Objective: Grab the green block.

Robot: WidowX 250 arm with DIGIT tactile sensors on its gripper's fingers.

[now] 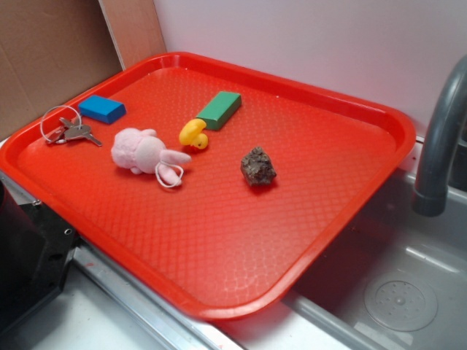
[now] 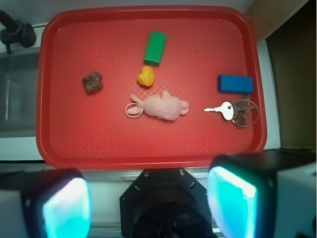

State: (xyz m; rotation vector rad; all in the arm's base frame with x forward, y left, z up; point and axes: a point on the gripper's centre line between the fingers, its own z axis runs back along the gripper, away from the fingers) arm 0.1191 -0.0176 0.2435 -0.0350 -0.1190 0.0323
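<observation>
The green block [image 1: 219, 110] [image 2: 155, 47] lies flat on the red tray [image 1: 241, 248] [image 2: 124, 148], toward the tray's far side, one end close to a yellow toy duck [image 1: 193, 134] [image 2: 145, 77]. In the wrist view my gripper [image 2: 148, 203] stands open high above the tray's near edge, far from the block, with nothing between its teal pads [image 2: 67, 208]. The gripper itself does not show in the exterior view.
On the tray also lie a blue block [image 1: 102, 109] [image 2: 236, 84], keys on a ring [image 1: 67, 130] [image 2: 233, 111], a pink plush bunny [image 1: 146, 153] [image 2: 161, 105] and a brown rock [image 1: 257, 167] [image 2: 92, 82]. A sink with a grey faucet [image 1: 441, 138] is beside the tray.
</observation>
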